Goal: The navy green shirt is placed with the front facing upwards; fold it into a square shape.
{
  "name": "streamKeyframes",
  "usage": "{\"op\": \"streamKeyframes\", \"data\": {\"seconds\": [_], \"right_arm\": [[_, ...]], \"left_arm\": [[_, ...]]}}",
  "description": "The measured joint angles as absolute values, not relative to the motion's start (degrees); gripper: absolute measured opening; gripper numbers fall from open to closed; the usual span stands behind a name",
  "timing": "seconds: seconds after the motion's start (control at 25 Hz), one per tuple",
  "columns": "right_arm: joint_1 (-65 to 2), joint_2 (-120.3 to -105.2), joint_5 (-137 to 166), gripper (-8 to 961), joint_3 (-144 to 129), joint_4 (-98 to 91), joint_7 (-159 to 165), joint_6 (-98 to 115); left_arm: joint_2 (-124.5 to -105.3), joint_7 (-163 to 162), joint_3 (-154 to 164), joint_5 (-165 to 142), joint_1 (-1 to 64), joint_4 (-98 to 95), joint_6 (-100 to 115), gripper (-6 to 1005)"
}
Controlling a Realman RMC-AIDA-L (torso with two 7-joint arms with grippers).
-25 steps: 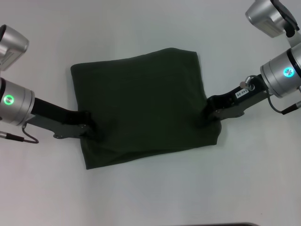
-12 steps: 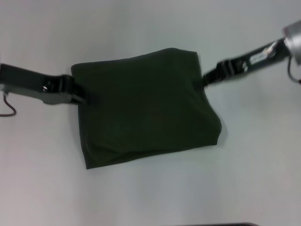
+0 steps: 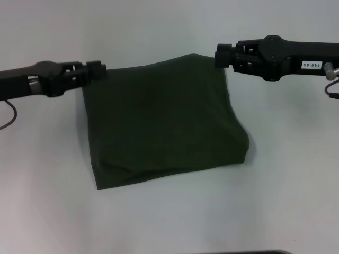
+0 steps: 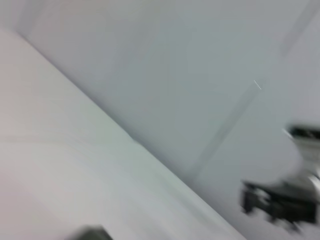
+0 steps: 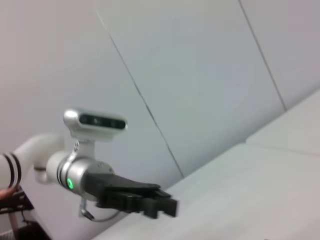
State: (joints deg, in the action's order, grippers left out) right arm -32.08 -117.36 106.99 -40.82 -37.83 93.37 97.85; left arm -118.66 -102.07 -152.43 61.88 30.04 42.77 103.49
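The shirt lies folded into a rough square on the table, where it was a second ago. My claws have left its near side edges and risen to the far corners: left claw at the far left, right claw at the far right. Whether either is clenched or released, I cannot tell. The right wrist view alone shows my left claw against a wall.
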Motion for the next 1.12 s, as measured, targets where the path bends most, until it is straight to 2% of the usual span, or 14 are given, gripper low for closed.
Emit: {"op": "streamKeyframes", "data": {"seconds": [0.04, 0.16, 0.32, 0.48, 0.72, 1.0, 1.12], "right_arm": [[-31.86, -117.71, 106.74, 127, -40.52, -37.59, 92.19, 97.70], [-30.92, -118.99, 106.61, 277, -40.10, -38.83, 89.21, 97.73], [-29.79, -119.34, 107.86, 460, -41.29, -38.88, 84.33, 98.06], [-26.89, -119.71, 110.20, 627, -43.25, -35.98, 74.40, 97.58], [-23.18, -119.85, 110.54, 761, -44.52, -25.83, 55.25, 99.20], [-22.56, -119.88, 110.52, 924, -45.02, -18.23, 45.33, 98.31], [-22.61, -119.88, 110.39, 924, -44.96, -17.14, 44.03, 97.78]], "left_arm": [[-118.92, -101.03, -153.01, 62.60, 29.62, 42.20, 102.01, 140], [-119.13, -99.99, -153.48, 63.90, 28.57, 41.36, 100.66, 214], [-118.83, -97.55, -153.10, 63.99, 26.67, 41.10, 104.11, 313], [-119.40, -83.64, -152.72, 63.66, 22.00, 39.49, 107.62, 515], [-119.91, -67.12, -149.77, 63.61, 17.12, 36.60, 108.65, 772], [-120.44, -61.09, -147.15, 61.80, 16.59, 34.49, 108.19, 871], [-120.42, -59.78, -146.70, 60.67, 16.39, 34.09, 108.29, 871]]}}
